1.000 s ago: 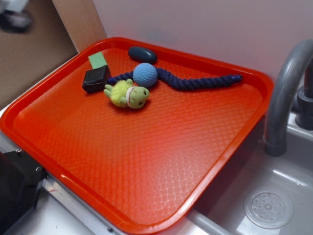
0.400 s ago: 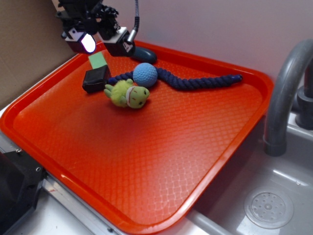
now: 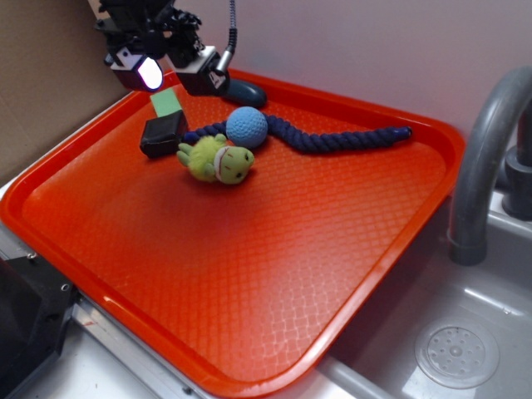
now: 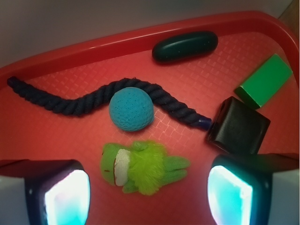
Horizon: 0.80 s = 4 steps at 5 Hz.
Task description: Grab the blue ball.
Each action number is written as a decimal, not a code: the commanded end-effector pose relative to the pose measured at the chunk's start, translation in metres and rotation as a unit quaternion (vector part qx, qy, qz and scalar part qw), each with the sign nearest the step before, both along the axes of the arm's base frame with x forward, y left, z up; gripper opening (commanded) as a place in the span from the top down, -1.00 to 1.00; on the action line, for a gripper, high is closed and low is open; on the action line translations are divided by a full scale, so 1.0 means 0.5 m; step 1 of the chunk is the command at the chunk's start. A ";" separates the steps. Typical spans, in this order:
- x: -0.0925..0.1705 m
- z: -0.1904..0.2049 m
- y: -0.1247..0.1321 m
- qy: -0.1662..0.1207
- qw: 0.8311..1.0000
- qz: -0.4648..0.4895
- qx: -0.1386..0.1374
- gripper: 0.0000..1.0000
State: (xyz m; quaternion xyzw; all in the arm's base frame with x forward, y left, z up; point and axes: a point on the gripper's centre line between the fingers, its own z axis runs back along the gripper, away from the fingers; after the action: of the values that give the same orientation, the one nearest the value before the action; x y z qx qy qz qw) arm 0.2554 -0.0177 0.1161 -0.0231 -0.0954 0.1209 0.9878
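The red textured plastic tray [image 3: 349,249] held every item where it had lain a second before, while the black gripper [image 3: 170,73], barely in view then, had arrived above the far-left corner and paused, fingers spread wide, holding nothing. The small dimpled light-blue ball [image 4: 131,108] rested untouched against the navy braided rope [image 4: 56,101], just beyond the green plush toy [image 4: 140,168], so descent and closing seemingly remained.

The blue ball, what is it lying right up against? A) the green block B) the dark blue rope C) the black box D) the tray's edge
B: the blue ball sits against the bend of the dark blue rope, while the green block and black box lie off to one side.
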 end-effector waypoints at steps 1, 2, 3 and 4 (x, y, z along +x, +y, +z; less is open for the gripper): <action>0.131 -0.066 -0.023 -0.034 0.999 -0.028 0.017 -1.00; 0.138 -0.087 -0.030 -0.019 0.997 -0.068 0.019 -1.00; 0.134 -0.094 -0.039 0.012 0.995 -0.094 0.000 1.00; 0.139 -0.121 -0.063 0.024 0.992 -0.123 -0.023 1.00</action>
State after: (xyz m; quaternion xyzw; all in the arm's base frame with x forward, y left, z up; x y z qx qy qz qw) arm 0.3176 -0.0371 0.0407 -0.0484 -0.0413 0.0136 0.9979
